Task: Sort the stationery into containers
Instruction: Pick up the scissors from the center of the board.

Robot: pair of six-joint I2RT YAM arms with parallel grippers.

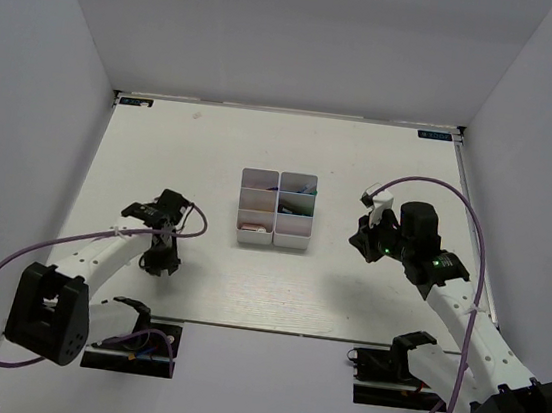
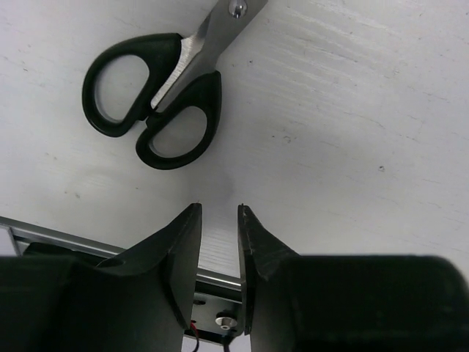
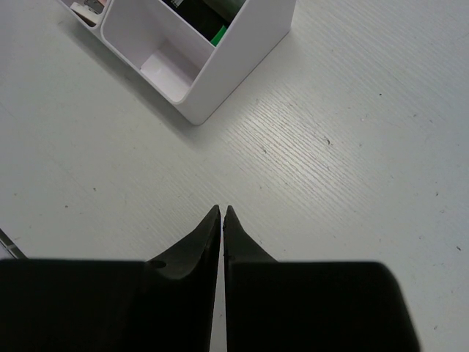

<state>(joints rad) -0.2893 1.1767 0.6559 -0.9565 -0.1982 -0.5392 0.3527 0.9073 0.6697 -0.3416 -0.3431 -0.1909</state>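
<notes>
Black-handled scissors [image 2: 157, 95] flat on tabletop [image 2: 344, 117], left jaws slightly parted near them, right jaws pressed together near white bins [image 3: 242, 66]

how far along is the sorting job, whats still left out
Mostly done, it seems: several of the white bins already hold stationery, including a green-tipped piece. Nothing is in hand: the right gripper is shut and empty, and the left gripper is open and empty above the table. Left to do: black-handled scissors lie on the table just ahead of the left gripper, outside the bins.
</notes>
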